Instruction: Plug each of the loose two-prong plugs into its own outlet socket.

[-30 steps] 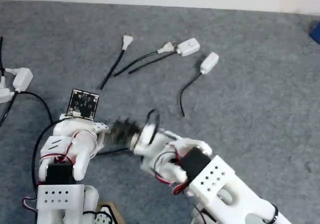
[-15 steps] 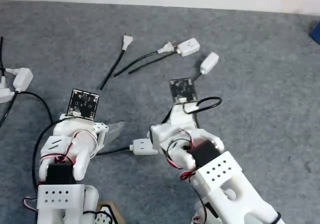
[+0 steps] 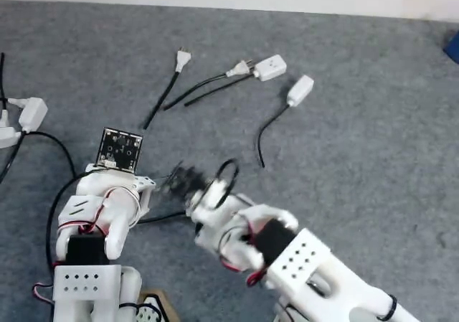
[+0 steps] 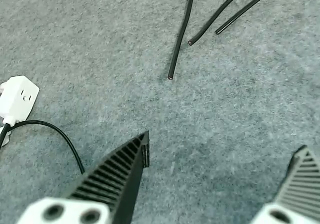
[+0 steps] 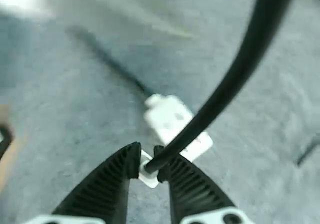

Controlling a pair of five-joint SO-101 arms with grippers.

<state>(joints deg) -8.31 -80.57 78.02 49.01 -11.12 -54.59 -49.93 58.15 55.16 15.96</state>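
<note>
My right gripper [image 5: 147,155] clamps the black cord of a white plug [image 5: 147,178] close to a white socket [image 5: 172,118], while my left gripper [image 4: 223,141] gapes wide, empty.

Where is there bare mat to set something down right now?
In the high view, the widest bare patch is the mat right of the lone socket. Another lies between the left-edge socket and the loose plug. Crowded: cords around the joined pair, and the gap between left arm and right arm.
</note>
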